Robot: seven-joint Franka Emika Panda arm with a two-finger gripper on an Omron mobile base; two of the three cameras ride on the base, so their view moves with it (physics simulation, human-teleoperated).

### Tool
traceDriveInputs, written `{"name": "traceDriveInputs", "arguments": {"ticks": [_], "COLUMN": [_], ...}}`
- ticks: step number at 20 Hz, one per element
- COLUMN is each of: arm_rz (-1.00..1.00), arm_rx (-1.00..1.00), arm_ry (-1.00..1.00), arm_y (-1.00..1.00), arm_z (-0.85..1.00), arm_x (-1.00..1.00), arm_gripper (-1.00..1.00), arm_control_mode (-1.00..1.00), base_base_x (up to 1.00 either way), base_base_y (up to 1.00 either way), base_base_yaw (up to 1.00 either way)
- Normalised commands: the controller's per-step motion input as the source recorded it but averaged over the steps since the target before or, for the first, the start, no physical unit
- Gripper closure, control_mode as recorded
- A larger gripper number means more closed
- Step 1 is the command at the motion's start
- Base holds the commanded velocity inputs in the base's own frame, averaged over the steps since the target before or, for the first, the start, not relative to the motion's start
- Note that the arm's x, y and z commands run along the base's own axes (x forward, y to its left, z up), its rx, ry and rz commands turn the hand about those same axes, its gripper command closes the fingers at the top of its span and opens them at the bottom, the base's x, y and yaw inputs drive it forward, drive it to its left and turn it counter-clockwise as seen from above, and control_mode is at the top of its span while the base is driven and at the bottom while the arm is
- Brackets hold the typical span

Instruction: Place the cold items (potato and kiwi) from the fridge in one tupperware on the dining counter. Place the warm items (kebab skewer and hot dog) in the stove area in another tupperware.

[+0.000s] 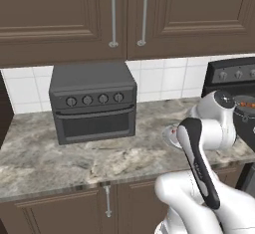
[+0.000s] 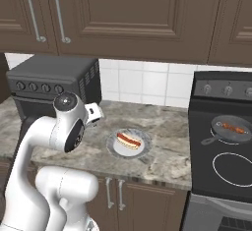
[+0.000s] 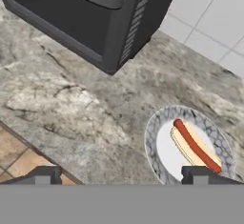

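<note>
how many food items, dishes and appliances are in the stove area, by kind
food: 2, the hot dog in a bun and the kebab skewer
dishes: 2, the round patterned plate and the dark frying pan
appliances: 2, the dark grey toaster oven and the black stove
total: 6

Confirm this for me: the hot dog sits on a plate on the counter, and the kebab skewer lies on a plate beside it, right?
Not quite. The hot dog is on the plate, but the kebab skewer lies in a pan on the stove, as the right base view shows.
</note>
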Motion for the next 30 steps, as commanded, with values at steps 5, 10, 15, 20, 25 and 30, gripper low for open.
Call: {"name": "traceDriveInputs", "arguments": {"ticks": [5, 10, 15, 20, 25, 30], "arm_rz": [-0.38, -0.18, 0.18, 0.3, 0.29, 0.26], "arm_rx": [-0.01, -0.09, -0.08, -0.08, -0.16, -0.06], "arm_ry": [0.28, 0.18, 0.01, 0.08, 0.24, 0.16], "arm_y": [-0.45, -0.73, -0.8, -0.21, 0.0, 0.0], "arm_z": [-0.05, -0.25, -0.45, -0.45, -0.21, -0.26], "arm_x": [0.0, 0.28, 0.49, 0.44, 0.72, 0.77], "arm_gripper": [-1.0, -1.0, -1.0, -1.0, -1.0, -1.0], "arm_control_mode": [-1.0, -1.0, -1.0, -1.0, -1.0, -1.0], "base_base_x": [0.0, 0.0, 0.0, 0.0, 0.0, 0.0], "base_base_y": [0.0, 0.0, 0.0, 0.0, 0.0, 0.0], "base_base_yaw": [0.0, 0.0, 0.0, 0.0, 0.0, 0.0]}}
